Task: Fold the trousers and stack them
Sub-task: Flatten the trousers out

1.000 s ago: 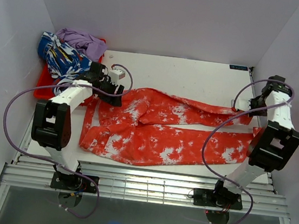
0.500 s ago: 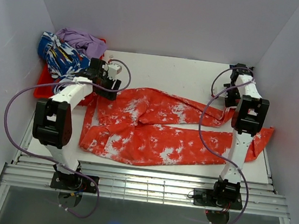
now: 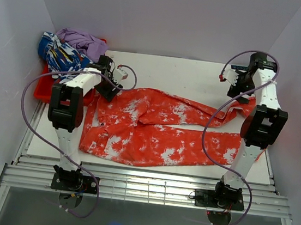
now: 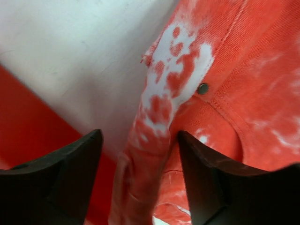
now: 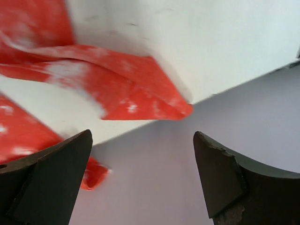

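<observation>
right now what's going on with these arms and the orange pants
Two robot arms are setting up to fold the long orange-red tie-dye fabric trousers, spread flat on the white table, waistband left, legs right. The left arm has its jaws open astride a cloth ridge at the waistband's far corner. The right arm holds open jaws over the far leg's hem, gripping nothing. Nothing is folded yet.

The top external view looks steeply down from above and behind the arm bases and takes in the whole tabletop [image 3: 199, 74]. The left wrist view sits very close over the waistband corner of the trousers [image 4: 243, 93], framed by the left fingers [image 4: 56, 178]. The right wrist view looks from farther off, past the right fingers [image 5: 42, 183], at a leg end by the tabletop's right edge. All three views share the trousers.
</observation>
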Controlling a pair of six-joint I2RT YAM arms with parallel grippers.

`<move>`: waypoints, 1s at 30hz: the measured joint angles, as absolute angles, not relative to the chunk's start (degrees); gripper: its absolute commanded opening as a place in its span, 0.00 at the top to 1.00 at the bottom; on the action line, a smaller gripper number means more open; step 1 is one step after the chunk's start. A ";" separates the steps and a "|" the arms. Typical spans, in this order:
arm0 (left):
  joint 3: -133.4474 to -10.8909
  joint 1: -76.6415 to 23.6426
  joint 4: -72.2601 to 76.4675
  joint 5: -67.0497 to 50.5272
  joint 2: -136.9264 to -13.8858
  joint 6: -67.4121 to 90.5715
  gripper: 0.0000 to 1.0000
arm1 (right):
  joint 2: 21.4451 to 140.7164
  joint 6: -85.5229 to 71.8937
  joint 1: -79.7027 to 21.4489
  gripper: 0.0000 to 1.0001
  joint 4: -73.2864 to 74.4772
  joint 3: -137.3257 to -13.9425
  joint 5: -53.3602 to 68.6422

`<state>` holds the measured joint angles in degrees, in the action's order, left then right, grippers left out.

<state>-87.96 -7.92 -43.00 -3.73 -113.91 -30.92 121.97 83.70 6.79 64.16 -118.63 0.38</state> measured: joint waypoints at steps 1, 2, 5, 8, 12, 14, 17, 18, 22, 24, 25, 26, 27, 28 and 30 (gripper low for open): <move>-89.12 -7.92 -44.01 -3.25 -115.79 -31.68 0.32 | 120.57 82.59 6.79 0.04 65.41 -117.27 1.96; -90.30 -7.88 -44.82 -2.96 -117.56 -32.29 0.40 | 118.89 81.45 6.79 0.02 66.28 -114.91 3.60; -92.88 -7.88 -46.76 -2.35 -120.92 -32.97 0.74 | 114.26 78.94 6.74 0.03 68.51 -104.97 7.70; -97.80 -7.90 -49.71 -1.80 -123.37 -33.50 0.88 | 112.49 76.84 6.74 0.10 70.76 -96.53 10.31; -112.36 -7.90 -50.78 -0.21 -129.99 -33.58 0.89 | 112.46 73.76 6.74 0.20 70.63 -89.78 12.99; -117.16 -7.90 -49.67 -0.16 -132.66 -33.54 0.79 | 112.46 71.92 6.79 0.25 70.15 -88.71 13.69; -120.20 -7.99 -46.98 -0.10 -135.11 -33.50 0.48 | 112.57 68.14 7.22 0.32 67.31 -87.35 13.67; -120.64 -8.01 -46.13 0.01 -135.76 -33.54 0.40 | 112.95 67.11 7.62 0.32 66.50 -87.26 13.54; -122.10 -8.01 -42.54 0.64 -138.72 -31.79 0.02 | 114.93 63.77 9.80 0.29 63.72 -87.20 12.12; -121.56 -7.99 -41.56 0.08 -138.74 -29.89 0.02 | 115.20 62.46 10.87 0.25 63.02 -87.24 12.16; -121.03 -7.94 -40.95 -0.62 -138.26 -29.17 0.02 | 115.18 61.91 11.33 0.24 63.29 -87.77 12.38; -119.92 -7.84 -40.07 -1.65 -137.40 -28.51 0.02 | 115.18 61.63 11.79 0.23 63.68 -88.71 12.75; -118.76 -7.73 -39.72 -2.79 -136.29 -27.86 0.02 | 115.18 61.45 12.19 0.21 63.75 -90.11 13.15; -117.38 -7.66 -39.53 -4.05 -134.89 -27.20 0.02 | 115.11 61.47 12.58 0.19 63.99 -92.03 13.56; -115.04 -7.60 -40.29 -7.64 -131.17 -26.24 0.02 | 114.41 62.67 13.13 0.14 63.02 -95.88 13.72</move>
<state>-115.04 -7.60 -40.29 -7.64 -131.17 -26.24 114.41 62.67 13.13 63.02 -95.88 13.72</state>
